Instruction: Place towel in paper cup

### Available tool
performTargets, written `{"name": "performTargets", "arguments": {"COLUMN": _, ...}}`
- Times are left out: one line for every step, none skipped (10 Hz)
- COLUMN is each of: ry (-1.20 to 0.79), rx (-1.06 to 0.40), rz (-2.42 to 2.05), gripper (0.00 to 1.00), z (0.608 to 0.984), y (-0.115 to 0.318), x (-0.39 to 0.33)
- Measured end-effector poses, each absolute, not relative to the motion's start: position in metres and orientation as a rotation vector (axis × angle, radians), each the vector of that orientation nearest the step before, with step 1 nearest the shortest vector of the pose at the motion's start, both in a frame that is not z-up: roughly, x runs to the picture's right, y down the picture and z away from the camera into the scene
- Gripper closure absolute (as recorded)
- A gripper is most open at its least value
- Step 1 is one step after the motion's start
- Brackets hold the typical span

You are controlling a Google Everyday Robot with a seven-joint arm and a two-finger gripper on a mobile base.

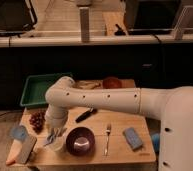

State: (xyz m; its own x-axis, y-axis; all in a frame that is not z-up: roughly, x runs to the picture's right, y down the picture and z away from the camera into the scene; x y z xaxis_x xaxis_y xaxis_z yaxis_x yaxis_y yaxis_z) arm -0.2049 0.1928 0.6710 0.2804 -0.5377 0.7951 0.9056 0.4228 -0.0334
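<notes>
My gripper [55, 134] hangs from the white arm at the front left of the wooden table. It is opening around the towel [52, 136], a pale blue-grey rumpled cloth that dangles from it. The paper cup [56, 145], small and white, stands directly under the gripper, just left of the purple bowl [80, 141]. The towel's lower end reaches the cup's rim; I cannot tell how far it is inside. The arm hides part of the cup.
A light-blue disc [18, 132] and a grey pad [26, 149] lie at the left edge. Grapes [37, 120], a green tray [36, 90], a black marker [85, 115], a fork [108, 136], a blue pad [132, 138] and a brown bowl [111, 82] share the table [115, 120].
</notes>
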Motion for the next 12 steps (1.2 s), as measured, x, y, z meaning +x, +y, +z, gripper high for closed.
{"name": "performTargets", "arguments": {"ry": -0.791, "rx": -0.551, "rz": -1.043, "gripper": 0.49, "z": 0.6692, "y": 0.1949, "x": -0.2056}}
{"name": "performTargets", "arguments": {"ry": -0.785, "rx": -0.554, "rz": -1.053, "gripper": 0.40, "z": 0.6676, "y": 0.1962, "x": -0.2062}}
{"name": "performTargets", "arguments": {"ry": -0.777, "rx": -0.559, "rz": -1.065, "gripper": 0.27, "z": 0.6662, "y": 0.1983, "x": -0.2061}}
{"name": "performTargets", "arguments": {"ry": -0.774, "rx": -0.560, "rz": -1.070, "gripper": 0.22, "z": 0.6657, "y": 0.1991, "x": -0.2055}}
{"name": "performTargets", "arguments": {"ry": -0.770, "rx": -0.562, "rz": -1.077, "gripper": 0.20, "z": 0.6649, "y": 0.1999, "x": -0.2046}}
{"name": "performTargets", "arguments": {"ry": -0.768, "rx": -0.564, "rz": -1.082, "gripper": 0.20, "z": 0.6644, "y": 0.2004, "x": -0.2043}}
{"name": "performTargets", "arguments": {"ry": -0.768, "rx": -0.567, "rz": -1.092, "gripper": 0.20, "z": 0.6642, "y": 0.2015, "x": -0.2045}}
{"name": "performTargets", "arguments": {"ry": -0.768, "rx": -0.569, "rz": -1.099, "gripper": 0.20, "z": 0.6638, "y": 0.2021, "x": -0.2057}}
{"name": "performTargets", "arguments": {"ry": -0.759, "rx": -0.573, "rz": -1.103, "gripper": 0.20, "z": 0.6641, "y": 0.2022, "x": -0.2059}}
{"name": "performTargets", "arguments": {"ry": -0.747, "rx": -0.572, "rz": -1.096, "gripper": 0.20, "z": 0.6639, "y": 0.2020, "x": -0.2056}}
{"name": "performTargets", "arguments": {"ry": -0.742, "rx": -0.567, "rz": -1.090, "gripper": 0.20, "z": 0.6638, "y": 0.2012, "x": -0.2047}}
{"name": "performTargets", "arguments": {"ry": -0.739, "rx": -0.561, "rz": -1.086, "gripper": 0.20, "z": 0.6629, "y": 0.2003, "x": -0.2053}}
